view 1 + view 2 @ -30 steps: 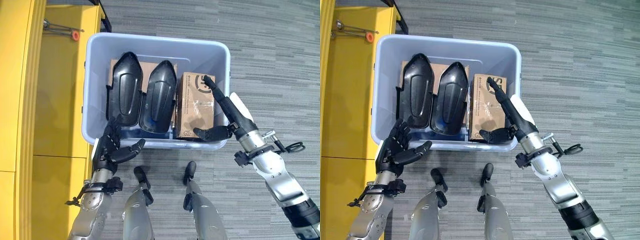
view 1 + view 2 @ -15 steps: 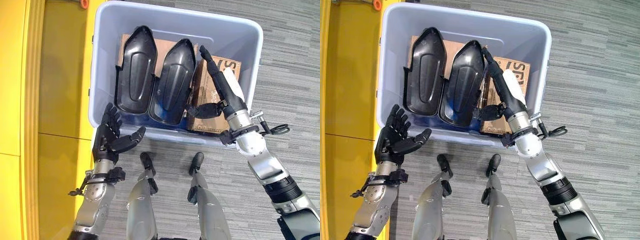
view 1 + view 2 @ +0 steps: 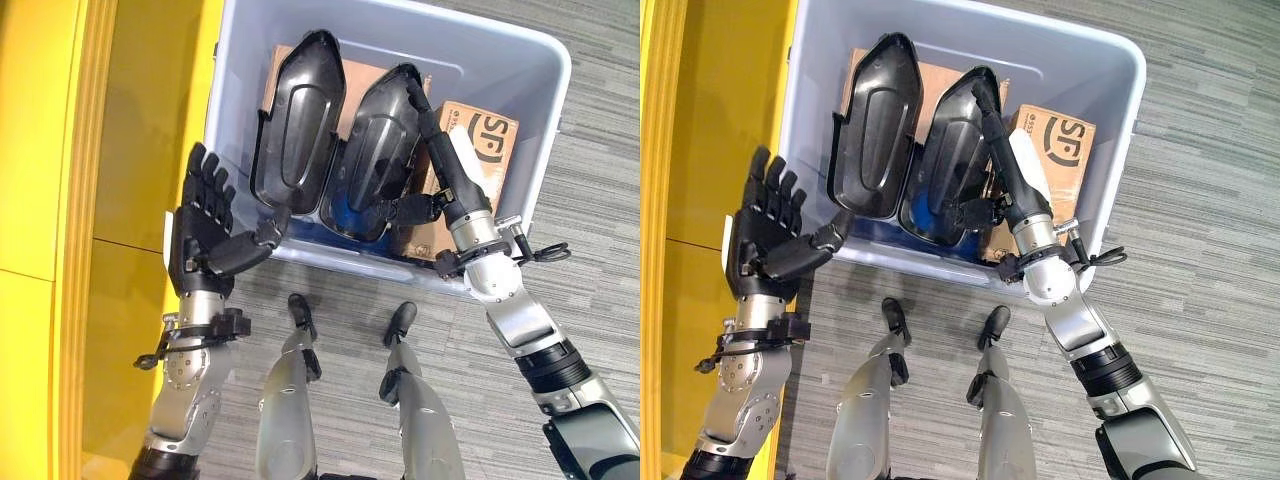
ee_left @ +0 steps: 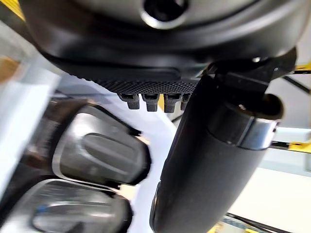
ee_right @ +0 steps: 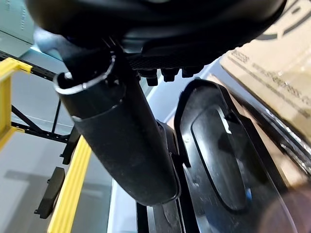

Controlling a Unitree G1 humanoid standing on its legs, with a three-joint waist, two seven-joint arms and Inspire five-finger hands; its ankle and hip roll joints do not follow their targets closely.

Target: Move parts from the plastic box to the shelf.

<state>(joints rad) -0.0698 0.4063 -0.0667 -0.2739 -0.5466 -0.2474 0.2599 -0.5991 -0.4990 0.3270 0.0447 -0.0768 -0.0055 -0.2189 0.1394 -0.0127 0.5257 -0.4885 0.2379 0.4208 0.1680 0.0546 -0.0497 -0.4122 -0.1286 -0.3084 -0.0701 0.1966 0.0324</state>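
Observation:
A pale blue plastic box [image 3: 340,266] on the floor holds two black moulded parts side by side, the left part [image 3: 300,125] and the right part [image 3: 380,150], plus a cardboard box [image 3: 480,140] at its right. My right hand [image 3: 445,170] reaches into the box with straight fingers lying along the right part's right edge, between it and the cardboard; its thumb hovers above that part [image 5: 218,145]. My left hand [image 3: 205,225] is open outside the box's near left corner, palm towards the box, thumb close to the left part's near end.
The yellow shelf [image 3: 60,150] runs along the left, right beside the plastic box. Grey striped carpet [image 3: 600,180] spreads to the right of the box and in front of it.
The camera has shifted. My right hand has moved left from the cardboard box to the right black part. My left hand has risen closer to the box's near left corner.

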